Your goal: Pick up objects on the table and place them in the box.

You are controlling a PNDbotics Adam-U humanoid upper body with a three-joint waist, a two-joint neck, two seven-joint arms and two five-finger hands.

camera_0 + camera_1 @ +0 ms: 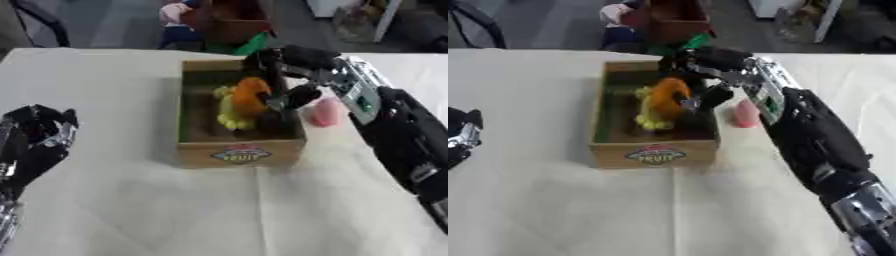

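Orange object in right hand grip over box, left hand mostly closed, cropped in right eye view.

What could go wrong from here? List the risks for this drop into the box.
1. The right hand holds the orange object over the box; released badly, it may roll off the yellow item.
2. Withdrawing, the arm could knock the pink object beside the box.

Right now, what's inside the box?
Inside the box: an orange item and a yellow one. The right hand reaches in, hiding the right part of the floor.
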